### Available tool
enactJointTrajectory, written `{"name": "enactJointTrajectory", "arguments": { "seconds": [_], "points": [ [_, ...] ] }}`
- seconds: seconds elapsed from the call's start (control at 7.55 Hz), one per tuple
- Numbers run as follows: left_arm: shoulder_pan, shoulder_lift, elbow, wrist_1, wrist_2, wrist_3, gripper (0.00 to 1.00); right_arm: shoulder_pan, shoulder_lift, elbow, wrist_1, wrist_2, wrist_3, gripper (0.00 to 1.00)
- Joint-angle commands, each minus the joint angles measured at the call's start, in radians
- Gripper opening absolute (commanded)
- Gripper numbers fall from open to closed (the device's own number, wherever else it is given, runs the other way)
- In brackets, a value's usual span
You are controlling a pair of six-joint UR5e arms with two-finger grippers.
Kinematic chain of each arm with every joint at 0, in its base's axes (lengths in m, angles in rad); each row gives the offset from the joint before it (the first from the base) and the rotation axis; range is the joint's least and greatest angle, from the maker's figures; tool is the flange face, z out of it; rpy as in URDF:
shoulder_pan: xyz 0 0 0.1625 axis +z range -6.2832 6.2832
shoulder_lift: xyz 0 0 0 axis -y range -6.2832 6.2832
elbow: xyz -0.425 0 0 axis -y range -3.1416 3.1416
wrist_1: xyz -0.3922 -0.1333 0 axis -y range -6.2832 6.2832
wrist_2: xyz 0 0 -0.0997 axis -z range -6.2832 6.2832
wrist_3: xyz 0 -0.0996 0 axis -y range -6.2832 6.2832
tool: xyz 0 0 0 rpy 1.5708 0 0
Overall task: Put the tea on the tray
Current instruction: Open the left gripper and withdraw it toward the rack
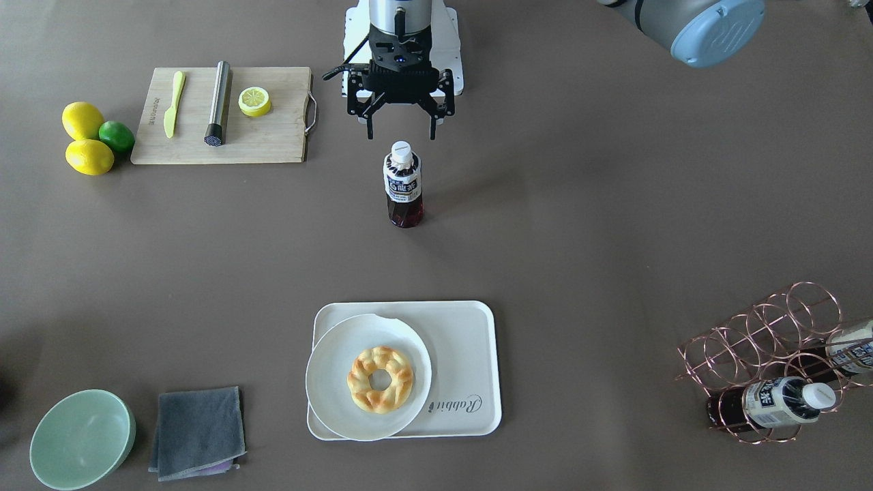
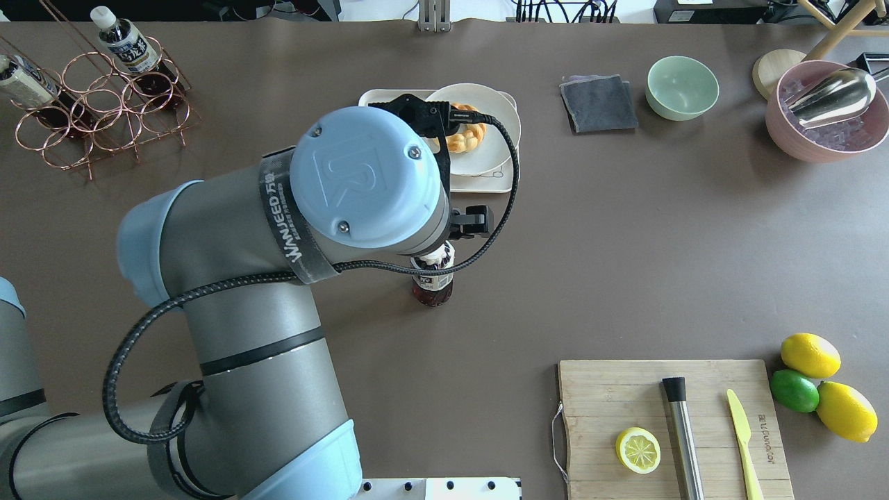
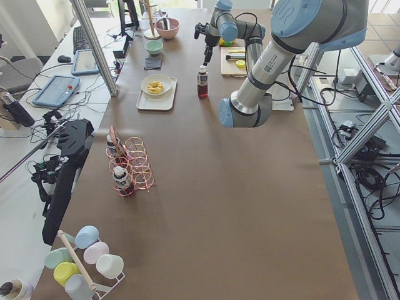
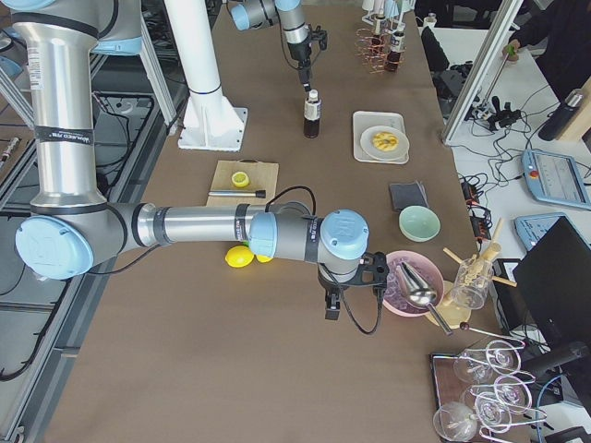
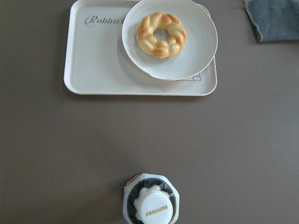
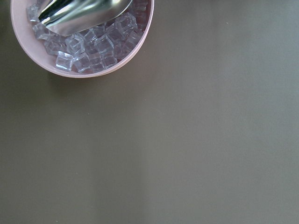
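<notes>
The tea [image 1: 404, 184], a small bottle of dark red-brown liquid with a white cap, stands upright on the table at mid-table. It also shows in the left wrist view [image 5: 150, 205] from above. My left gripper [image 1: 402, 135] is open and hangs just above the cap, holding nothing. The cream tray [image 1: 470, 341] marked "Rabbit" lies across the table from the bottle, with a white plate [image 1: 334, 368] and a donut [image 1: 380, 379] on its one half. My right gripper [image 4: 331, 309] hovers near a pink bowl of ice; it is open.
A copper wire rack [image 1: 757, 341] holds two alike bottles [image 1: 777, 402]. A wooden cutting board [image 1: 273, 136] carries a lemon half, a knife and a metal muddler. Lemons and a lime, a green bowl [image 1: 82, 440], a grey cloth [image 1: 198, 429] and the pink ice bowl [image 2: 826, 111] stand around.
</notes>
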Motion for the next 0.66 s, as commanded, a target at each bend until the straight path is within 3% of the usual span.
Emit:
{"name": "enactJointTrajectory", "arguments": {
  "seconds": [0.0,0.26,0.53],
  "points": [
    [-0.121,0.049,-0.023,-0.009,-0.043,0.096,0.98,-0.001,0.012,0.001,-0.002,-0.001,0.001,1.00],
    [-0.288,0.156,-0.023,-0.154,-0.089,0.192,0.98,-0.001,0.029,0.004,-0.002,0.001,0.020,1.00],
    [-0.452,0.322,-0.004,-0.362,-0.207,0.332,0.98,-0.019,0.059,0.001,-0.005,0.001,0.047,1.00]
  ]
}}
